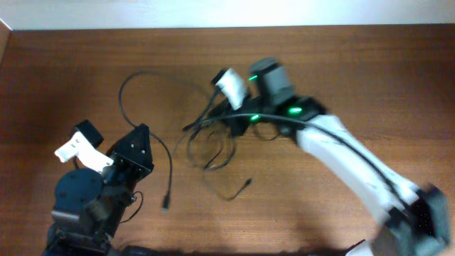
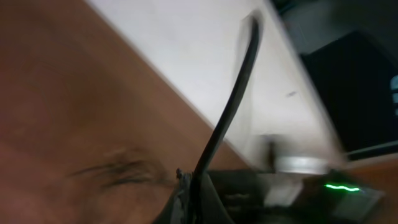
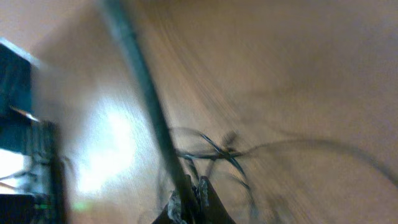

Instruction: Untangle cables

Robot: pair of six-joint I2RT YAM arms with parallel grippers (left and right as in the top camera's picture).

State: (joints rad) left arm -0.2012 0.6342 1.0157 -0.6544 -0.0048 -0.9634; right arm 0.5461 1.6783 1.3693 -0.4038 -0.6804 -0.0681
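Observation:
The cables [image 1: 213,146] are thin black wires lying in a loose tangle at mid-table. One strand loops out to the left [image 1: 122,96] and ends in a small plug [image 1: 165,208]. Another plug end [image 1: 247,183] lies toward the front. My left gripper [image 1: 142,131] is at that left strand. In the left wrist view its jaws [image 2: 189,186] are shut on a black cable [image 2: 230,106] that rises away from them. My right gripper [image 1: 229,125] is over the tangle's upper part. In the blurred right wrist view the gripper [image 3: 191,186] is shut on a cable [image 3: 146,93], with the tangle [image 3: 214,152] just beyond.
A brown wooden table [image 1: 355,64] with a pale wall [image 1: 213,11] along its far edge. The right arm [image 1: 355,163] reaches in diagonally from the front right. The left arm's wrist and gripper are at the front left.

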